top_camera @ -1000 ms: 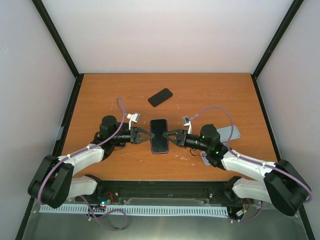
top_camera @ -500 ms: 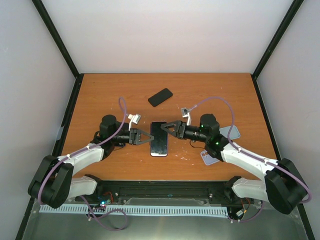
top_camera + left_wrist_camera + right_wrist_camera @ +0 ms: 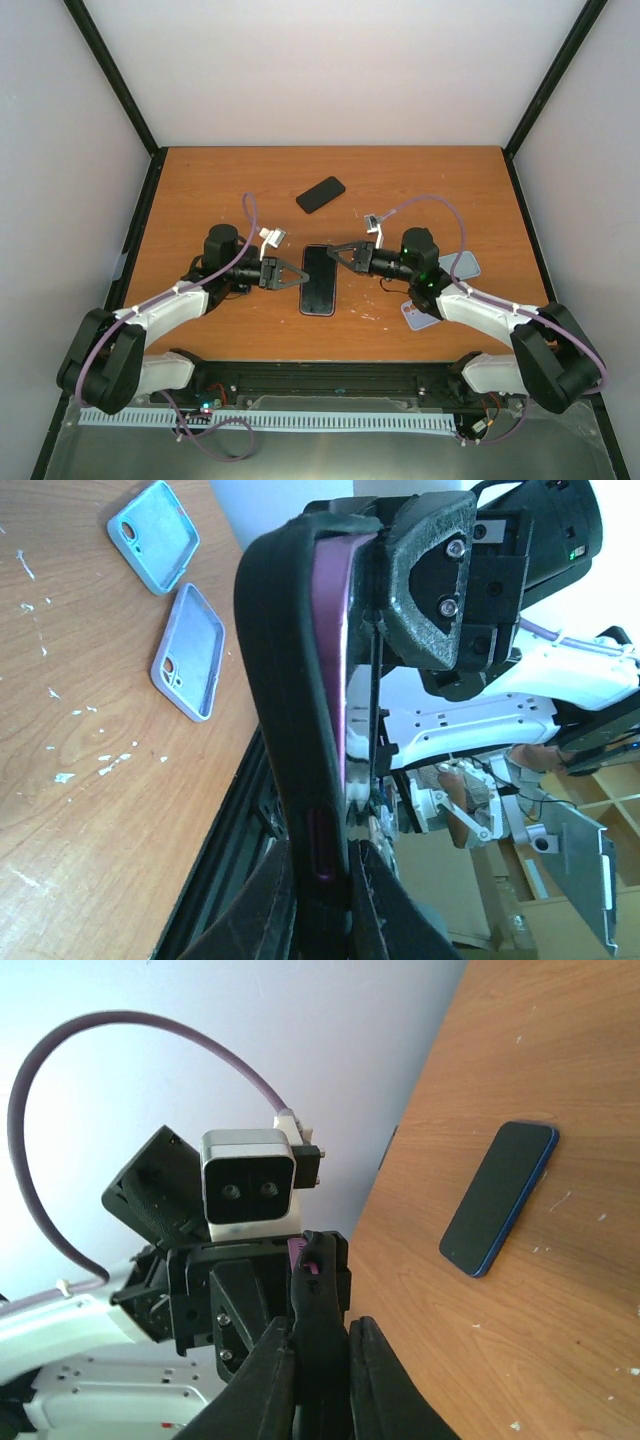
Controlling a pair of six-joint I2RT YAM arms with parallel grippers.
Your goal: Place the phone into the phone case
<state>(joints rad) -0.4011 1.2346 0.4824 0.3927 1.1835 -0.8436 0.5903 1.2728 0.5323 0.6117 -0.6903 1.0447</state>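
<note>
A black phone case (image 3: 320, 280) with a purple phone in it is held between both grippers above the table's middle. In the left wrist view the case (image 3: 295, 690) stands edge-on, and the purple phone (image 3: 345, 680) shows along its right side. My left gripper (image 3: 296, 277) is shut on the case's left edge, also seen in the left wrist view (image 3: 320, 865). My right gripper (image 3: 336, 254) is shut on its far right corner, and in the right wrist view (image 3: 320, 1335) its fingers pinch the case (image 3: 318, 1290).
A dark blue phone (image 3: 320, 194) lies flat behind the grippers, and also shows in the right wrist view (image 3: 500, 1198). A light blue case (image 3: 465, 265) and a lilac case (image 3: 420, 316) lie open on the right, under my right arm. They also show in the left wrist view: light blue (image 3: 155, 535) and lilac (image 3: 190, 652).
My right gripper moved from the case's right side up to its far right corner. The case tilted slightly. My left gripper kept its hold.
</note>
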